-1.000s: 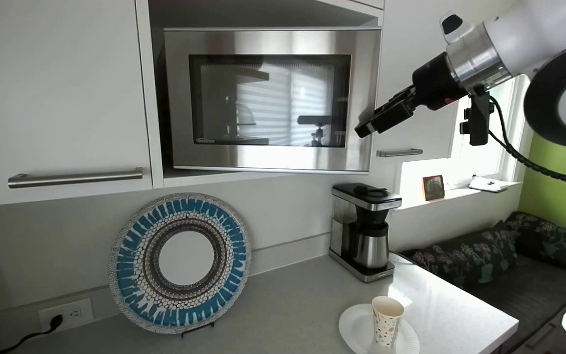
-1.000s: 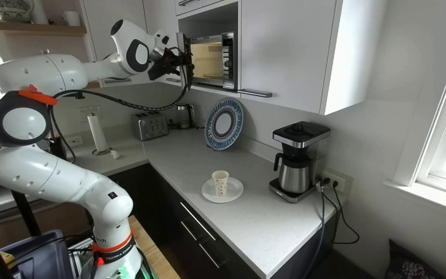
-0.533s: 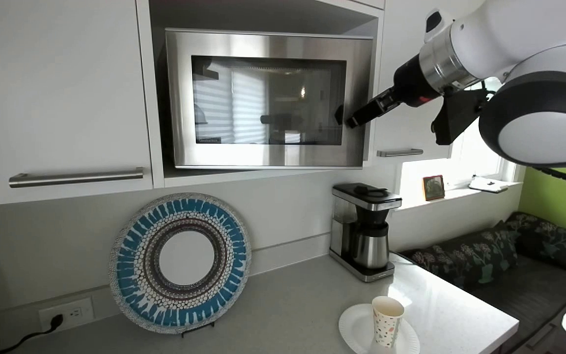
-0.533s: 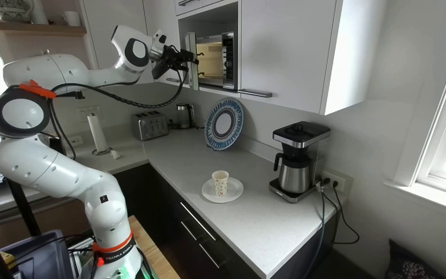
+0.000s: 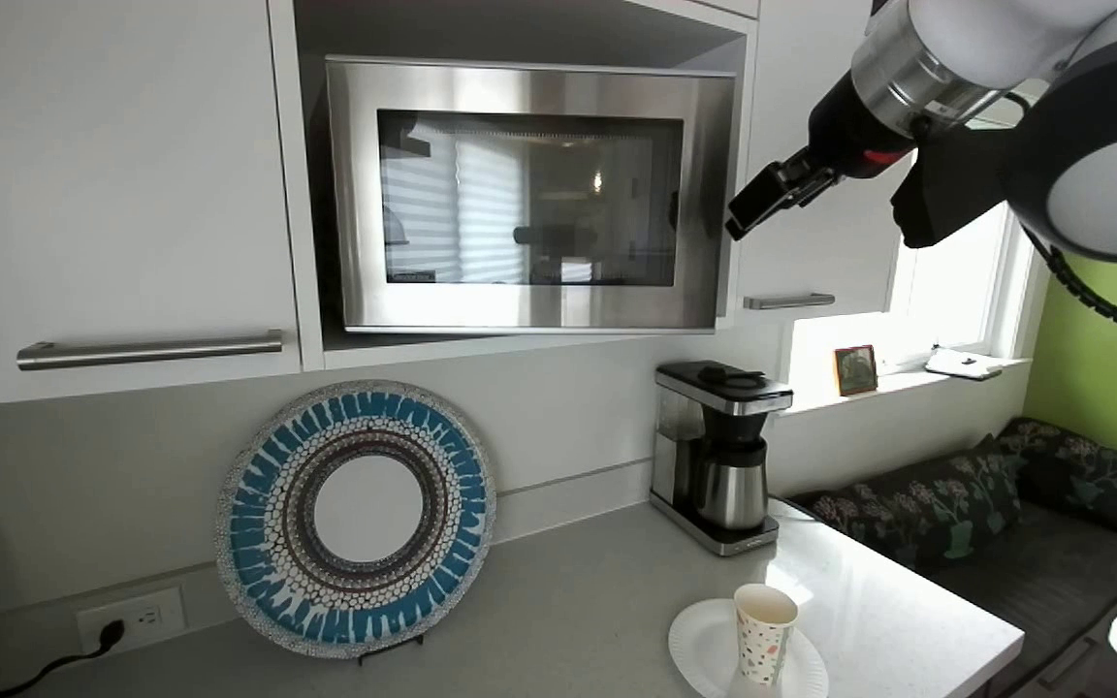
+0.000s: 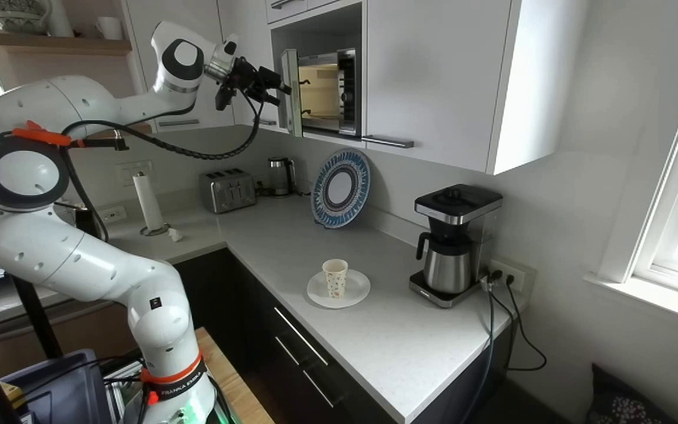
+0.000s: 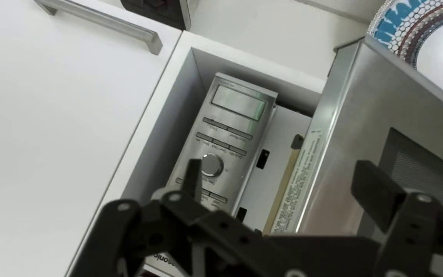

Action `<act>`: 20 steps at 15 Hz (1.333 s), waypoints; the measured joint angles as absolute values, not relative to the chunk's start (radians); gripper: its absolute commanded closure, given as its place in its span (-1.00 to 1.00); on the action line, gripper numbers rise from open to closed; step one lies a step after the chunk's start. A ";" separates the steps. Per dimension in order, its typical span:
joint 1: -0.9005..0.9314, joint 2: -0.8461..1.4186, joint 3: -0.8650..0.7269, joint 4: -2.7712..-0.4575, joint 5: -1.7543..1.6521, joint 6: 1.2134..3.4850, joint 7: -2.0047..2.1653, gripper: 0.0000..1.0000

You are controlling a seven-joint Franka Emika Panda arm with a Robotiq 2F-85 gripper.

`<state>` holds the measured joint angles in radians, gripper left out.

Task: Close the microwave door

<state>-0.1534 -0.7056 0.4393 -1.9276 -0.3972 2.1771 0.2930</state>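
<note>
The microwave door [image 5: 529, 305] stands partly open, a silver panel with a dark window. It is seen edge-on in an exterior view [image 6: 292, 94] and slants across the right of the wrist view [image 7: 375, 104]. The microwave [image 6: 348, 91] sits in the cabinet opening, its lit cavity showing; its control panel with a round knob shows in the wrist view [image 7: 240, 102]. My gripper [image 7: 283, 181] is open and empty. In both exterior views my gripper [image 5: 737, 225] [image 6: 280, 95] is near the door's free edge; contact cannot be told.
White cabinet doors flank the opening, one with a bar handle [image 6: 387, 142]. Below on the counter [image 6: 374, 347] stand a coffee maker [image 5: 718, 456], a decorated round plate [image 5: 277, 582] and a paper cup [image 5: 764, 635] on a white plate. A cable [image 6: 209, 156] hangs from the arm.
The door swung somewhat inward as my gripper moved against it. In the last half second my gripper has drawn back from the door face, and the door has stayed still.
</note>
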 measured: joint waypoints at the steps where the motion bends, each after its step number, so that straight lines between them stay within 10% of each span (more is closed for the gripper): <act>1: -0.152 -0.708 0.443 -1.913 -0.397 2.140 0.299 -1.00; 13: -0.118 -0.683 0.490 -1.885 -0.389 2.156 0.497 0.92; 20: -0.145 -0.613 0.488 -1.892 -0.412 2.355 0.507 1.00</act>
<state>-0.1454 -0.6134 0.4883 -1.8915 -0.4118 2.3549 0.5072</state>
